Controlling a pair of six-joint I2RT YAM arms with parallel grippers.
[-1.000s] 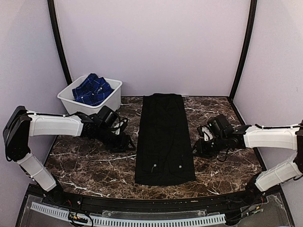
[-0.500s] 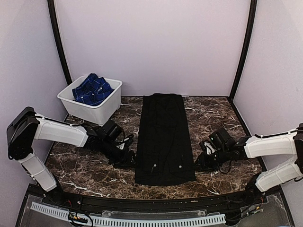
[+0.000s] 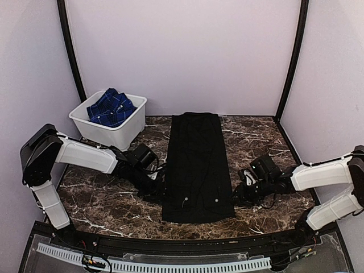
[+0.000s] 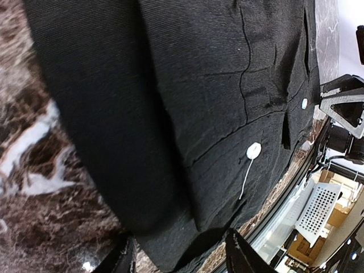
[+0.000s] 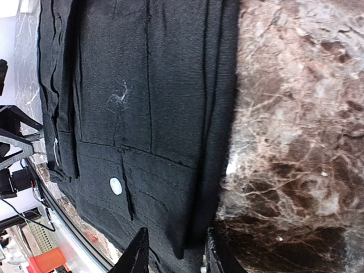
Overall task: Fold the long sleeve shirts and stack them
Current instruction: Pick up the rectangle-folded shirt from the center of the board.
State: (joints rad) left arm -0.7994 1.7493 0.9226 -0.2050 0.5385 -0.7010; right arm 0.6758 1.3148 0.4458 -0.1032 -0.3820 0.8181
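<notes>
The black long sleeve shirt point(image 3: 196, 165) lies folded into a long narrow strip down the middle of the marble table, with white buttons near its near end. My left gripper point(image 3: 161, 185) sits low at the strip's left edge, open. In the left wrist view the black cloth point(image 4: 199, 85) and its edge lie between the spread fingertips point(image 4: 242, 256). My right gripper point(image 3: 238, 193) is at the strip's right edge, open, with the folded edge point(image 5: 216, 114) between its fingertips point(image 5: 136, 256). The blue checked shirt point(image 3: 111, 107) lies crumpled in the tub.
A white plastic tub point(image 3: 114, 136) stands at the back left corner of the table. Black frame posts point(image 3: 71, 51) rise at both back corners, with lilac walls behind. A perforated white rail point(image 3: 153, 264) runs along the near edge.
Both grippers have moved toward the near end of the black shirt and in against its side edges. The left jaws have narrowed a little.
</notes>
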